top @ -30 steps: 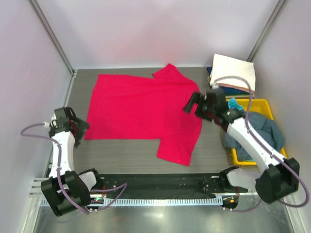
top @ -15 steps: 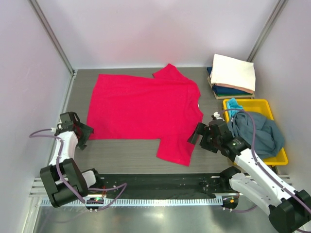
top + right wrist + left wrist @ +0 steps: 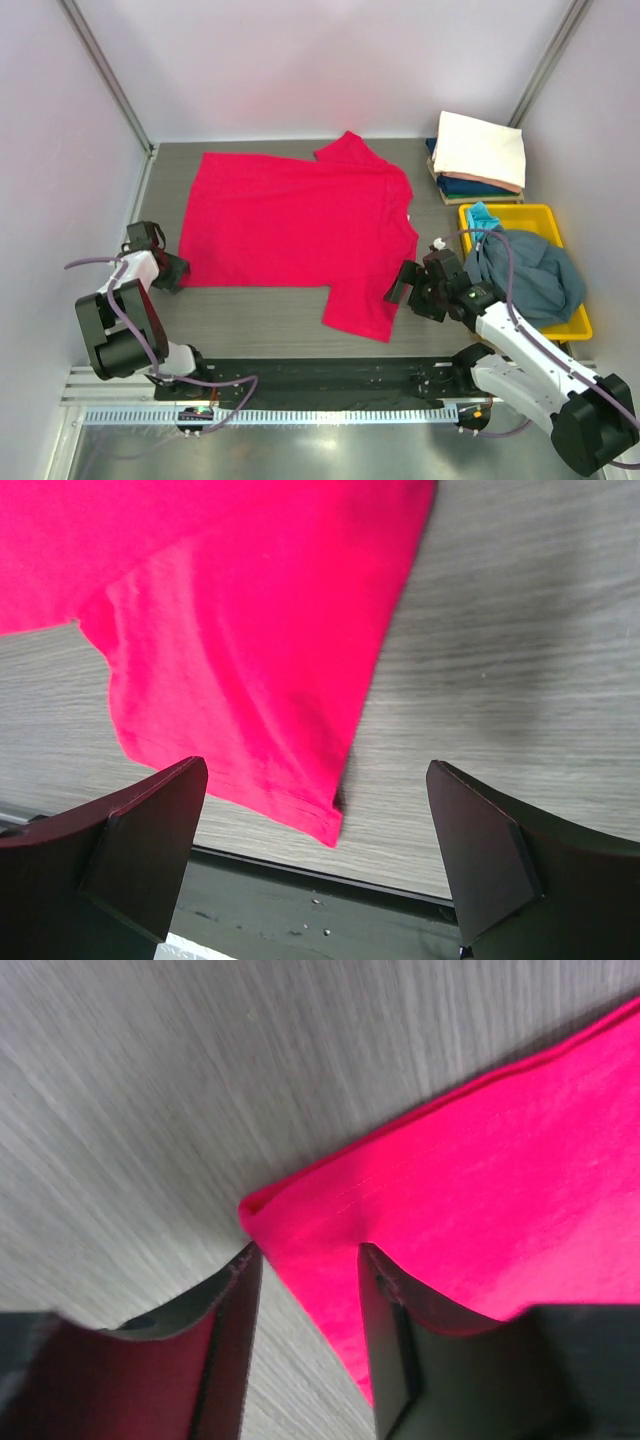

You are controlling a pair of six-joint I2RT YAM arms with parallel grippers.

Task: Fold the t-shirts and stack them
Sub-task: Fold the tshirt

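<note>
A crimson-pink t-shirt (image 3: 295, 225) lies spread flat on the table. My left gripper (image 3: 175, 272) is low at its near left corner. In the left wrist view the gripper (image 3: 305, 1260) is open a little, with the shirt's corner (image 3: 290, 1210) between the fingers, which do not press it. My right gripper (image 3: 402, 283) is wide open and empty beside the near sleeve. The sleeve's hem corner (image 3: 325, 825) lies between its fingers in the right wrist view (image 3: 320, 815). Cream-white (image 3: 482, 147) and navy (image 3: 475, 186) shirts are stacked folded at the back right.
A yellow tray (image 3: 525, 213) at the right holds a crumpled slate blue-grey shirt (image 3: 530, 275) and a teal one (image 3: 484, 213). A black rail (image 3: 330, 375) runs along the near table edge. Walls close in the left, right and back.
My right arm has swung from beside the folded stack down to the near sleeve. My left gripper has dropped and moved in to the shirt's near left corner.
</note>
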